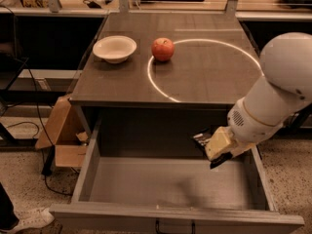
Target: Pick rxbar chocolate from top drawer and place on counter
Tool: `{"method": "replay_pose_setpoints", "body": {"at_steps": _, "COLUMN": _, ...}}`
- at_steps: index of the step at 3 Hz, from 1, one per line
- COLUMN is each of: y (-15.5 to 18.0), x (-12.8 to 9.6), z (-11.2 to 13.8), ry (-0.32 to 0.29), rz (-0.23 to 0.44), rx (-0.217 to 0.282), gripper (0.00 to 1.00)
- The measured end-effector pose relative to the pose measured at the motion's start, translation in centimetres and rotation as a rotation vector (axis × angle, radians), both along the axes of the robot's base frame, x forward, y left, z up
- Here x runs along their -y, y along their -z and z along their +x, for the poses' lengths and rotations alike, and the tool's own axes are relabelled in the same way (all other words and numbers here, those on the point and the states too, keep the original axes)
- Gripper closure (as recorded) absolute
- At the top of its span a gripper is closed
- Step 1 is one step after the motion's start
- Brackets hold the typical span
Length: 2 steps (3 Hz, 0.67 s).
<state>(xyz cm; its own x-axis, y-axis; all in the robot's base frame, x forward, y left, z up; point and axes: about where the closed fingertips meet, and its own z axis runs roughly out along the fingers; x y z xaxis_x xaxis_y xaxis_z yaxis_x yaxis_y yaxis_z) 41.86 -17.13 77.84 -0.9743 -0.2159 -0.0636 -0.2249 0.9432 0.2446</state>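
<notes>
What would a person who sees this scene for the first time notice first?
The big white robot arm on the right, whose hand holds a small black wrapper bar above the right side of the open grey drawer. Next, the round red apple on the white circle of the dark counter, with a white bowl to its left.
</notes>
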Motion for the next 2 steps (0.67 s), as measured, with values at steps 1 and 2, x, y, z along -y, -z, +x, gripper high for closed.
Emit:
{"method": "replay_pose_setpoints", "body": {"at_steps": 1, "y": -1.66, "x": 2.18, "z": -1.17, "ry": 0.023, "rz": -0.02, "rx": 0.024, "gripper": 1.0}}
{"method": "replay_pose_setpoints", "body": {"at_steps": 2, "y": -1.74, "x": 1.7, "z": -0.67, "ry": 0.021, "rz": -0.006, "rx": 0.029, "gripper": 1.0}}
